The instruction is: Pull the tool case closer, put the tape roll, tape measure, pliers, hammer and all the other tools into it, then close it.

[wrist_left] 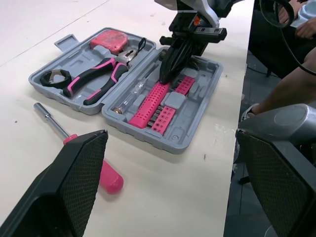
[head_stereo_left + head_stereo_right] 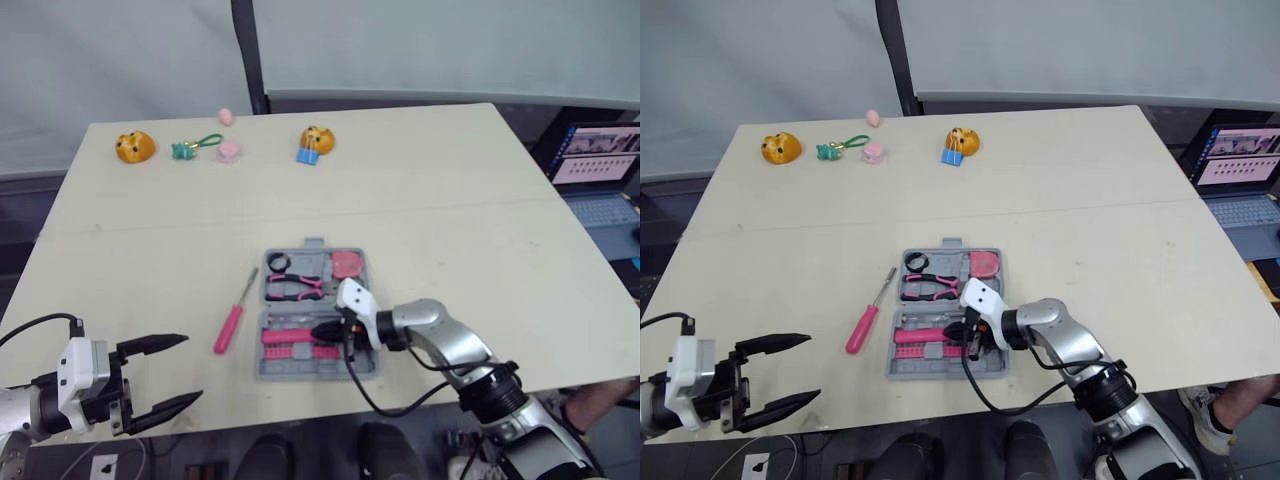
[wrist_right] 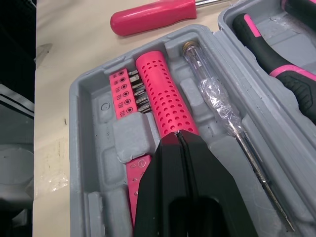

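At the table's near left edge, head views, left gripper: is hovering just off the table, forearm pointing toward the robot's right, its two fingers spreading wide and holding nothing.
Head views, right gripper: is reaching leftward on a bent elbow, its tip dipping into the near half of the tool case.
Head views, tool case: one; is lying open and flat at the table's front middle, between the two grippers.
Head views, far half of case: one tape roll, one pliers and one tape measure are sitting in their slots.
Head views, screwdriver: one; is lying on the table just left of the case, not touching it.
Head views, far edge: one orange toy and a second orange toy are sitting well apart from the case.
Left wrist view, left fingers: two mesh-faced pads are standing wide apart, with the open case showing between them.
Left wrist view, right gripper: is pointing steeply down, its tip meeting one pink perforated handle in the near half.
Left wrist view, bit strip: one; is lying just beside that handle.
Right wrist view, right gripper: its fingers are pressing together, a thin seam between them; the tip is resting on the handle's end, pinching nothing.
Right wrist view, tester screwdriver: one clear-bodied piece; is lying in the slot next to the handle, on the side toward the pliers.
Right wrist view, bit strip: is carrying one row of bits on the handle's other side.
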Controlling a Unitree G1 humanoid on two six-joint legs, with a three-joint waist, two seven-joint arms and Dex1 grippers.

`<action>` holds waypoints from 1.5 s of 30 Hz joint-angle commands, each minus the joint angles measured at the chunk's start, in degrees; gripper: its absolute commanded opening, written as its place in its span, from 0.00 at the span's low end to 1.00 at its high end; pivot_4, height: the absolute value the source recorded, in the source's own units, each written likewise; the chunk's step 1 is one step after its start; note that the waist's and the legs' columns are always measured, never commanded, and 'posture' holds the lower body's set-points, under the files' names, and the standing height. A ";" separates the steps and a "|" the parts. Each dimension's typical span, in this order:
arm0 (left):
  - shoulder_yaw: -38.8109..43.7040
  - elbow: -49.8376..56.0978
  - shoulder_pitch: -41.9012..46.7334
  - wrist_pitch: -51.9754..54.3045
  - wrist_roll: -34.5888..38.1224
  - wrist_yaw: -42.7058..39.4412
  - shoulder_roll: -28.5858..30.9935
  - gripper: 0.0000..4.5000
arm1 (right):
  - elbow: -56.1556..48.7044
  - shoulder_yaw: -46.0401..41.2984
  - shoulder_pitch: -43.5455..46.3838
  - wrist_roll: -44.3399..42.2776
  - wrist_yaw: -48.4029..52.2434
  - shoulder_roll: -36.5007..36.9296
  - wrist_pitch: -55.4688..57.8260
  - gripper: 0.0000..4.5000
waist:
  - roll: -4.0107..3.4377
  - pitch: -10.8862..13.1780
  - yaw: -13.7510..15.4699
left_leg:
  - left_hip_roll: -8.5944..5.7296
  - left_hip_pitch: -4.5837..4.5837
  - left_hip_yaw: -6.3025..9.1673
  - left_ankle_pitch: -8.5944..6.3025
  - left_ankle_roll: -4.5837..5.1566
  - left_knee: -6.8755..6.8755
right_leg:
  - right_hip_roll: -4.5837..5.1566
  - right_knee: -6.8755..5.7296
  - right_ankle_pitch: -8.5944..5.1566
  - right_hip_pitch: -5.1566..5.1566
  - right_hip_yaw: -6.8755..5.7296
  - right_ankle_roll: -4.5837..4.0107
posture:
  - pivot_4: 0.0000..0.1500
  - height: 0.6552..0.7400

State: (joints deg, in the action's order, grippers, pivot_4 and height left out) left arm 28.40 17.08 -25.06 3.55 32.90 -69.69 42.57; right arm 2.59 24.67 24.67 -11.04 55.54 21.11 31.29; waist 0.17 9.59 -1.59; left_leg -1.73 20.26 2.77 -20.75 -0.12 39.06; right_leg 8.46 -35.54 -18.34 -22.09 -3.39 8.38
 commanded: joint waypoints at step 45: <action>-0.74 -2.18 7.56 3.86 3.82 0.99 0.07 1.00 | -32.56 -13.70 -3.87 -5.94 -2.11 15.62 13.75 0.01 | -0.93 -0.13 0.22 | 0.52 0.06 -0.03 -0.49 -0.11 0.05 | -0.18 0.53 -0.23 0.09 -0.52 -0.43 | 1.00 0.67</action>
State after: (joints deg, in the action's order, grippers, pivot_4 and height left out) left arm 26.83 14.93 -17.56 7.23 35.67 -68.38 41.81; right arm -26.25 12.67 21.27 -14.61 53.94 36.26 42.88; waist -0.76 9.46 -1.37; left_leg -1.20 20.32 2.74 -21.24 -0.23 39.08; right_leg 8.24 -35.01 -18.57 -21.98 -3.93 7.95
